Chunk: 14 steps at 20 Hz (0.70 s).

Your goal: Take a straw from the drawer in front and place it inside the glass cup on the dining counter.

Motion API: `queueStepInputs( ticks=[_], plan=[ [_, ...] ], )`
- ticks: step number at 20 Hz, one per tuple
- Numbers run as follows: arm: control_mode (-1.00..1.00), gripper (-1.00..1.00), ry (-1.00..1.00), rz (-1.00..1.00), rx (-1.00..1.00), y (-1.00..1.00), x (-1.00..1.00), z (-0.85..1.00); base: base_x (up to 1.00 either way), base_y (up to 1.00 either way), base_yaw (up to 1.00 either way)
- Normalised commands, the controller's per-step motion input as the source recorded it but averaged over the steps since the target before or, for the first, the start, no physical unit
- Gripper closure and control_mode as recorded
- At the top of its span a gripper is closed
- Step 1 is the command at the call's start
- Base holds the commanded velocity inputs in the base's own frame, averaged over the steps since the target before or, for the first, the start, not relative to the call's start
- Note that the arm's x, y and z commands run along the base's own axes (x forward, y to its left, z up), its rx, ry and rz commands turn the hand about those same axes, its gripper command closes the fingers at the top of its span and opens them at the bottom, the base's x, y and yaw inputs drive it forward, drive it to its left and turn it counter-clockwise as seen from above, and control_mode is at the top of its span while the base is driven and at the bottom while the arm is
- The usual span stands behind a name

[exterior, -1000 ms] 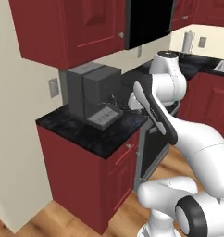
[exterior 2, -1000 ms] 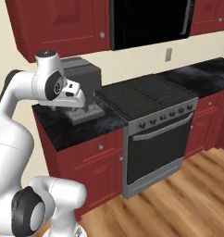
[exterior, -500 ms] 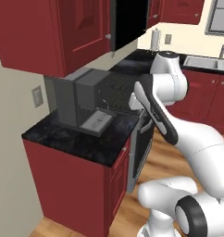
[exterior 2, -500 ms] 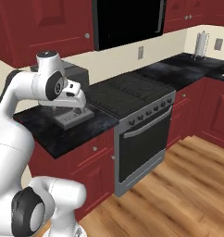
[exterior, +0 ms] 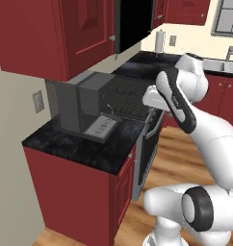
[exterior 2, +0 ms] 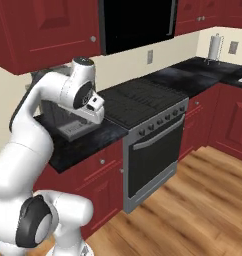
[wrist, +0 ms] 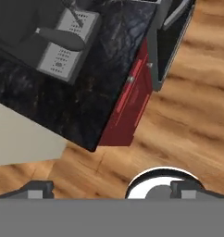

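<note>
Drawer (wrist: 133, 94) shut flush in the red cabinet, its flat front just under the edge of the black marbled countertop (wrist: 90, 88), a small knob at its middle. In the hand view it runs on a slant through the centre of the frame; in the right base view its front (exterior 2: 94, 165) sits lower left of centre, beside the oven; in the left base view it shows edge-on (exterior: 130, 162) at the middle of the frame.

The gripper (wrist: 113, 188) hangs above the counter's corner, looking down, its two dark fingertips (wrist: 40, 188) set wide apart at the bottom corners of the hand view with nothing between them. From the right base camera the hand (exterior 2: 94, 111) sits left of centre, over the counter in front of a grey coffee machine (exterior 2: 58, 112); from the left base camera it (exterior: 152, 96) shows right of centre, above the stove (exterior: 125, 93).

The coffee machine (exterior: 82, 103) stands at centre left of the left base view, its perforated drip tray (wrist: 67, 41) in the upper left of the hand view. The stainless oven (exterior 2: 155, 150) fills the centre of the right base view, under a black microwave (exterior 2: 135, 20). A paper towel roll (exterior 2: 214, 46) stands on the far counter, upper right. Wood flooring (wrist: 188, 115) takes the right side of the hand view.
</note>
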Motion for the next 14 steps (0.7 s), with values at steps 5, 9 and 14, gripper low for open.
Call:
queueStepInputs(
  ticks=[5, 9, 14],
  plan=[
    [-1.00, -1.00, 0.02, -0.03, 0.60, -0.99, 0.07, -0.26, 0.00, 0.00, 0.00],
    [-1.00, -1.00, 0.00, 0.00, 0.57, -1.00, 0.00, -0.37, 0.00, 0.00, 0.00],
    [-1.00, -1.00, 0.00, 0.03, 0.53, -0.78, 0.08, -0.59, 0.00, 0.00, 0.00]
  ],
)
